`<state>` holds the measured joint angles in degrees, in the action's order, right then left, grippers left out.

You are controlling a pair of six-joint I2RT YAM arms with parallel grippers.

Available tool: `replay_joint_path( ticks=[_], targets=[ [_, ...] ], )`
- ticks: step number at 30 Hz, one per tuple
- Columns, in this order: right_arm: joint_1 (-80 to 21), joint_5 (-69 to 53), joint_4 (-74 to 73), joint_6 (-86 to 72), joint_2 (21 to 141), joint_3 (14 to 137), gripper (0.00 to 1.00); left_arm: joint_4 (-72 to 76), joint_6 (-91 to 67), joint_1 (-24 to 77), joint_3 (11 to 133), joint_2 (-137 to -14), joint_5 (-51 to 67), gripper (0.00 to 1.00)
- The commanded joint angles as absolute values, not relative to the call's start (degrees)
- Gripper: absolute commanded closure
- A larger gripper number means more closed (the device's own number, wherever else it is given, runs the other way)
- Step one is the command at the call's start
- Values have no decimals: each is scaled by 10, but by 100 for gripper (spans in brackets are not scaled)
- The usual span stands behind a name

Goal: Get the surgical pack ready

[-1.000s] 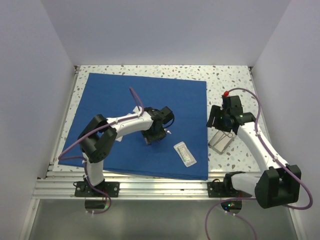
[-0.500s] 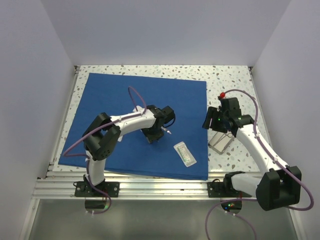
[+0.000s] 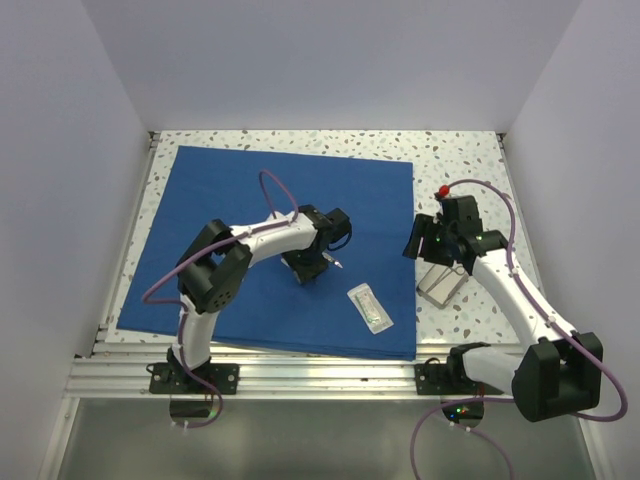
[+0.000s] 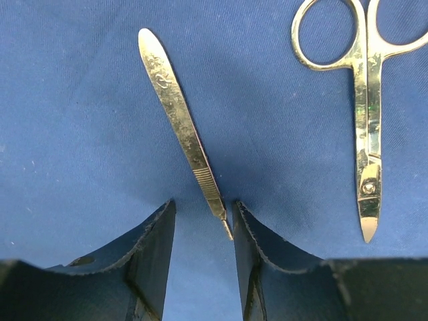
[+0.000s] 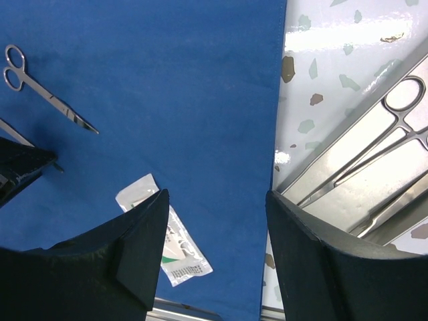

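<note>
— When we check the top view, the drape (image 3: 220, 190) lies flat, packet (image 3: 370, 308) on it, tray (image 3: 440, 292) just off its right edge.
— Yep. Left wrist: our left gripper (image 4: 200, 214) is spread, scalpel handle (image 4: 182, 127) tip between its fingers, scissors (image 4: 366, 154) beside. Right wrist: right gripper (image 5: 217, 200) spread, holding nothing, over the drape's edge.

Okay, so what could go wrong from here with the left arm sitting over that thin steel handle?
1. The left jaws are open and straddle only the narrow tip of the flat handle. Closing there could pinch the drape as well, or let the handle pivot out.
2. The scissors lie close beside it, so a sideways slip might knock them.
</note>
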<state>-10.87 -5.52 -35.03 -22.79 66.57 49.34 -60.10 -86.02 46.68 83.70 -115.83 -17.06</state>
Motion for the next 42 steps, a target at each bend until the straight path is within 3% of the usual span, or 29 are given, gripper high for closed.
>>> replay_joint_path(
  ticks=[1,6,16,20,28,36,40,42],
  targets=[
    [-112,-66,-329,-216,660,491,37,-622,-864,459,853,-1183,-192,57],
    [-112,-69,-328,-215,661,494,37,-621,-853,459,857,-1201,-181,69],
    [-115,-66,-330,-214,664,497,37,-626,-846,461,853,-1184,-185,84],
    [-119,-66,-330,-214,668,498,37,-624,-841,460,847,-1172,-188,100],
    [-134,-123,-327,-216,682,510,36,-610,-800,490,833,-1114,-235,100],
    [-178,-186,-258,-271,725,504,36,-476,-681,528,710,-986,-255,100],
    [-224,-240,-195,-322,777,498,32,-441,-645,557,655,-934,-271,100],
    [-244,-249,-162,-355,801,503,25,-407,-631,558,629,-905,-259,100]
  ],
)
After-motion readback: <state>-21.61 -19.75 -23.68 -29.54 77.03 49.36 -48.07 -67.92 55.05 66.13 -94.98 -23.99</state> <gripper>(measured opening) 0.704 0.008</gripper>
